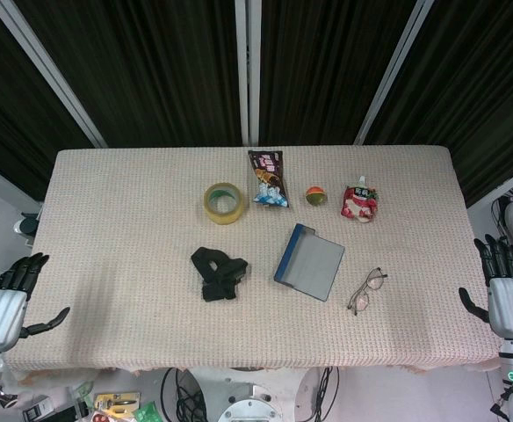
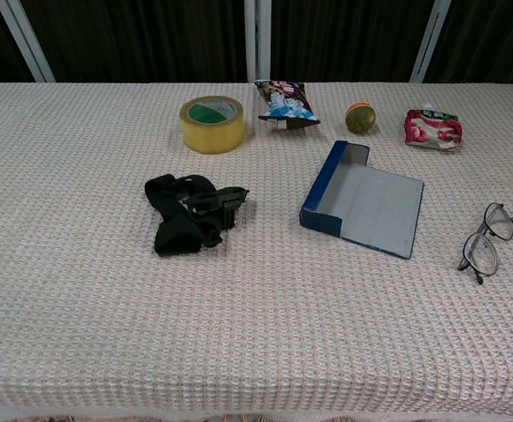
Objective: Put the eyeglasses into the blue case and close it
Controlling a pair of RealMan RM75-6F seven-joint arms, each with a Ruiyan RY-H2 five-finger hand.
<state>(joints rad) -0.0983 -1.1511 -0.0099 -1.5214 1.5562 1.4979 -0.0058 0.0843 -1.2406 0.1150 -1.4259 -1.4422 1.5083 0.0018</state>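
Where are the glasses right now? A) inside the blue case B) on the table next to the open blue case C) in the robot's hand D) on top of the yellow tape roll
B: the thin wire-framed eyeglasses lie on the woven beige tablecloth, apart from the open blue flip case, and neither hand touches them.

One eyeglasses (image 1: 367,290), one blue case (image 1: 309,262), one tape roll (image 1: 224,202), perhaps two snack packets (image 1: 268,178).

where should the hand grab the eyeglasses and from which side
Probably at the bridge or the front frame between the lenses, coming down from above with the right hand, which sits nearest. The eyeglasses lie flat on the table, to the right of the open blue case, so only a pinch from the top looks workable.
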